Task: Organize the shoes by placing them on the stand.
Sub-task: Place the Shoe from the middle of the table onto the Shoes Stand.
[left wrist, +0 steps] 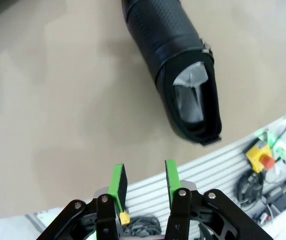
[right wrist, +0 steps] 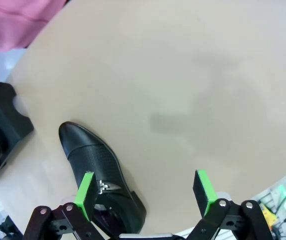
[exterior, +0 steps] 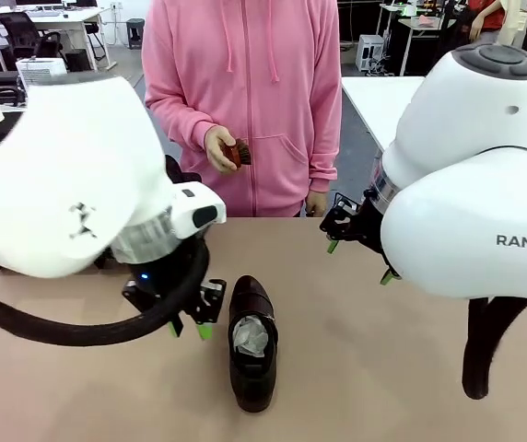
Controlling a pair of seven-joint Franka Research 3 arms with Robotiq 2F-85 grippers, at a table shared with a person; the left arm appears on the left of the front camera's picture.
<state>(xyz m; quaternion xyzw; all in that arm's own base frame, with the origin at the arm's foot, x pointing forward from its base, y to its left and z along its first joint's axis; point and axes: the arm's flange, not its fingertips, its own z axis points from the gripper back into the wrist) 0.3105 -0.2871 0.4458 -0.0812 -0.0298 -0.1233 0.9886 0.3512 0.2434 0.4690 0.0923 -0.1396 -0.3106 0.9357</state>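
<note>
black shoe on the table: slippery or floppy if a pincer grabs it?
The shoe has a smooth, shiny toe, so the pads may slip there; the textured band by the buckle probably grips better. White paper fills the opening, so the sides will likely resist collapsing. It lies flat on its sole on the table, so a push should slide it, not roll it.

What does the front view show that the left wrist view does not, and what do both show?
Front view alone: a person in a pink hoodie holding a small brown brush, and the open right end effector.

Left wrist view alone: a yellow box with a red button beyond the table edge.

Both: the glossy black leather shoe stuffed with white paper, lying on the beige table beside the open, empty left end effector.
</note>
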